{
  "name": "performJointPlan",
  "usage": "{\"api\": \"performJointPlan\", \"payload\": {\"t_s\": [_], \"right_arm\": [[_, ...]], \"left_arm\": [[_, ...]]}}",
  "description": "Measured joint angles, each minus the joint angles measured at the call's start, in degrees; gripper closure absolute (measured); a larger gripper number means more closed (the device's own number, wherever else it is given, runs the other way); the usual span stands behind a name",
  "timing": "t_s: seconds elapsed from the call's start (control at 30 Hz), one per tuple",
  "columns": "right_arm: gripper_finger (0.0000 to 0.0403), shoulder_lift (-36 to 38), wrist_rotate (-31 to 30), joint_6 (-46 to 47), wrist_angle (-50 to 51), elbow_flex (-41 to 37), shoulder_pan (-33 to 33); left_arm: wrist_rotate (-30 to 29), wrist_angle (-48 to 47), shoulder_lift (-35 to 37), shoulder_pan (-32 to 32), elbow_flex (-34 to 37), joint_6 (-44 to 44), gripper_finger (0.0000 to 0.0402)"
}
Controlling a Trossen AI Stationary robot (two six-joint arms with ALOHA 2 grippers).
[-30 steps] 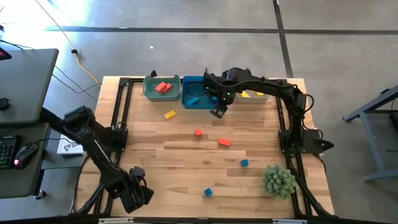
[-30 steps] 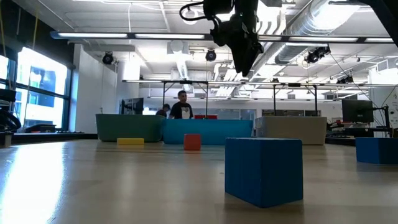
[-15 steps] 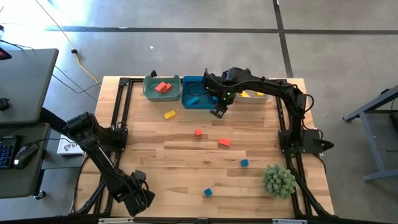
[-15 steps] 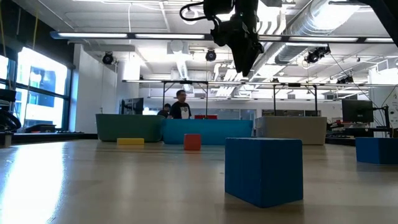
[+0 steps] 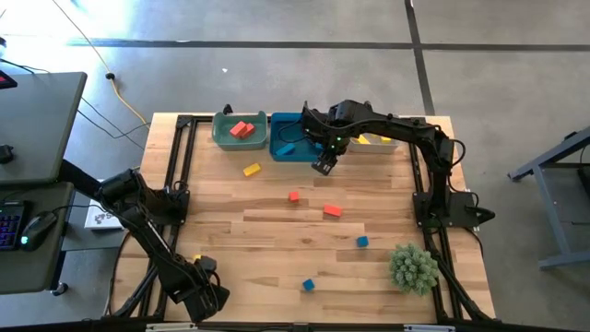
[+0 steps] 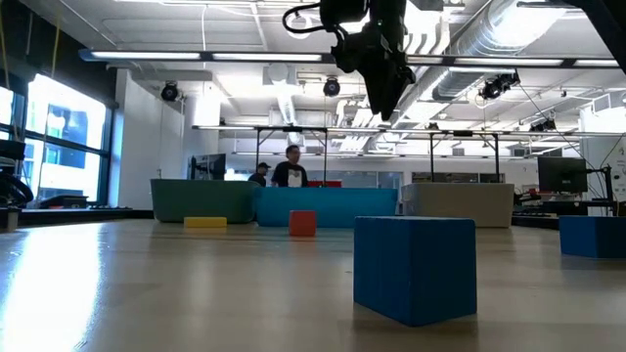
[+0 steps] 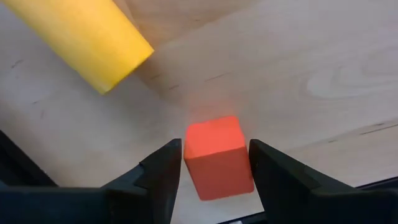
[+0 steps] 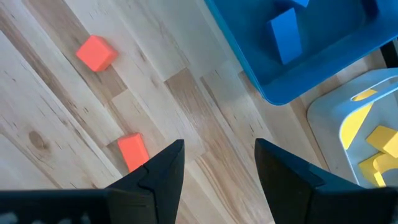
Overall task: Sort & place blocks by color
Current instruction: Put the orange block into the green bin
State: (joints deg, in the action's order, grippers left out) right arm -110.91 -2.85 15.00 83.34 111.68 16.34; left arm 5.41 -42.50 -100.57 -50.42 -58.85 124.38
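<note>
Left gripper is partway open around a red cube at the front-left corner of the worktop; can't tell if the cube is off the wood yet. Yellow bar lies just beside it. Over the last second that arm has slid toward the front edge, so I'd call this a fresh pick. Still ahead is the carry to the bin with red blocks at the back edge. Right gripper hasn't moved: half open, empty, hovering just in front of the blue bin. Five blocks still loose mid-worktop, so sorting is well short of done.
</note>
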Motion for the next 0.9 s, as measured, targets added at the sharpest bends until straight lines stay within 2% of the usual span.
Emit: {"api": "performJointPlan", "payload": {"t_s": [0.4,0.57,0.9], "right_arm": [[0.0220,0.0,0.0,0.0,0.0,0.0,0.0],[0.0220,0.0,0.0,0.0,0.0,0.0,0.0],[0.0220,0.0,0.0,0.0,-0.1,0.0,0.0]], "left_arm": [[0.0,-0.1,0.1,0.0,0.0,-4.5,0.0296],[-1.9,0.0,0.2,0.0,0.0,-6.8,0.0297],[-9.4,0.2,2.6,1.0,0.0,-9.5,0.0295]]}}
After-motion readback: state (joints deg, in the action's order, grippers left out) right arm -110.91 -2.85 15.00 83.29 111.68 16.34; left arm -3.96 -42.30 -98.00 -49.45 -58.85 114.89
